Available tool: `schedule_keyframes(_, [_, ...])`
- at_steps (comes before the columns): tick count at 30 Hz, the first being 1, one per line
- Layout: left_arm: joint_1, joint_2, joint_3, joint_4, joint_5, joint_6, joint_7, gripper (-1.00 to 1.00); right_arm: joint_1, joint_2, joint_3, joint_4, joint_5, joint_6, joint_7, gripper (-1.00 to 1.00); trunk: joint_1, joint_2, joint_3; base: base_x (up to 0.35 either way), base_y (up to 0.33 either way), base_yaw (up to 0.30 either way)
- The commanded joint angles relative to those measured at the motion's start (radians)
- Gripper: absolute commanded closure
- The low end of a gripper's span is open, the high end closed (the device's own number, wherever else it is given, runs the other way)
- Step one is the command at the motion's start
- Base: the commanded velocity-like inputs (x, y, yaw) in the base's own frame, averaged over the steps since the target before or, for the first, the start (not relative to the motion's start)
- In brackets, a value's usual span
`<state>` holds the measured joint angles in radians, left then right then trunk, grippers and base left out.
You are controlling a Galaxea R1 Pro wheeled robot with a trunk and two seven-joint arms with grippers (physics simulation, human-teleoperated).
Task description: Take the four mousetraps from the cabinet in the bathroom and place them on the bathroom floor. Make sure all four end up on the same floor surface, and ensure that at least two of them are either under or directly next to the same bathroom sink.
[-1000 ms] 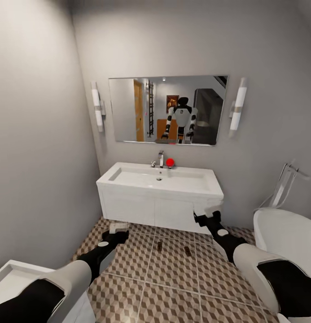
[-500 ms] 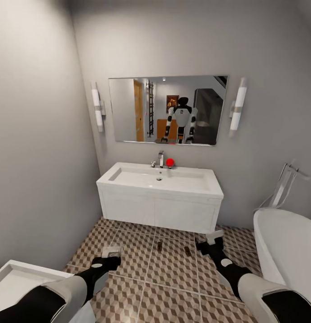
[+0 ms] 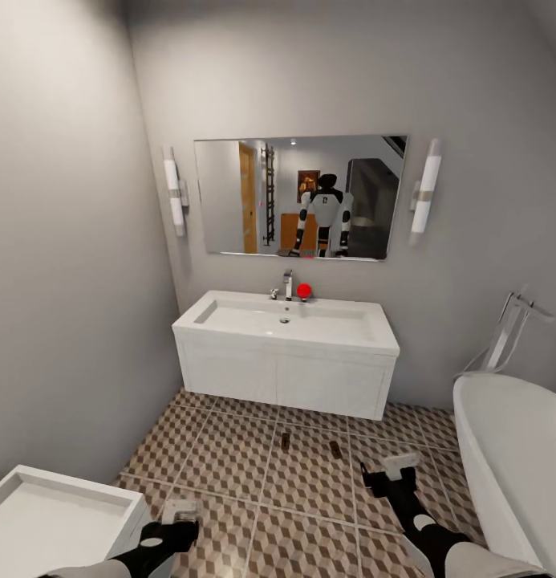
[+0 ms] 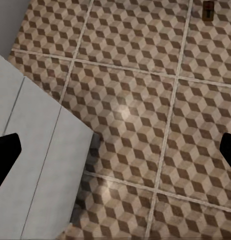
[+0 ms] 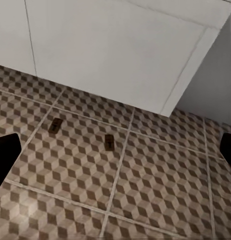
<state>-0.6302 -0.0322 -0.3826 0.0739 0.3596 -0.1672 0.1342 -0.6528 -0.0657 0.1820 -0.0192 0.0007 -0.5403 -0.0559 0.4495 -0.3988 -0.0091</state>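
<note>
Two mousetraps [image 3: 285, 440] [image 3: 335, 449] lie flat on the bathroom floor [image 3: 229, 449], just in front of the bathroom sink [image 3: 286, 341]. The right wrist view has both mousetraps [image 5: 55, 125] [image 5: 109, 142] below the sink's white front [image 5: 110, 50]. One mousetrap [image 4: 209, 10] sits at the edge of the left wrist view. My left gripper [image 3: 181, 511] [image 4: 115, 150] hangs open and empty over bare tiles. Right of the traps, my right gripper [image 3: 394, 467] [image 5: 115, 152] is open and empty too. The sink cabinet is in view.
A small white drawer unit [image 3: 53, 514] [image 4: 30, 165] stands close at the lower left, by my left arm. A rounded white bathtub [image 3: 510, 457] fills the right side. Grey walls close in at left and behind the sink, with a mirror [image 3: 302, 197] above it.
Both arms have drawn back and down towards my body, so the grippers sit lower in the head view. The two mousetraps on the floor have not moved.
</note>
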Motion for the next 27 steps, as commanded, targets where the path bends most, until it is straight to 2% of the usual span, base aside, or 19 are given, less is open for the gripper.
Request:
schedule_keyframes(1, [0.004, 0.0, -0.009, 0.004, 0.007, -0.01, 0.001, -1.0, 0.003, 0.0, 0.008, 0.001, -0.009, -0.002, -0.005, -1.0, 0.0, -0.001, -0.001, 0.0, 0.0, 0.0])
schedule_keyframes(3, [0.024, 0.002, -0.009, 0.005, 0.007, -0.02, 0.001, -1.0, 0.017, -0.001, 0.008, 0.001, -0.032, -0.003, -0.004, -1.0, 0.0, -0.001, -0.001, 0.0, 0.0, 0.0])
schedule_keyframes(6, [0.043, 0.003, -0.009, 0.006, 0.007, -0.024, 0.001, -1.0, 0.039, -0.001, 0.008, 0.001, -0.043, -0.004, -0.003, -1.0, 0.0, -0.001, -0.001, 0.0, 0.0, 0.0])
schedule_keyframes(14, [0.057, 0.003, -0.009, 0.006, 0.007, -0.026, 0.0, -1.0, 0.064, 0.0, 0.008, 0.001, -0.048, -0.004, -0.005, -1.0, 0.0, -0.001, -0.001, 0.0, 0.0, 0.0])
schedule_keyframes(27, [0.061, 0.0, -0.009, 0.004, 0.007, -0.024, 0.001, -1.0, 0.068, 0.0, 0.008, 0.001, -0.048, -0.003, -0.008, -1.0, 0.0, -0.001, -0.001, 0.0, 0.0, 0.0])
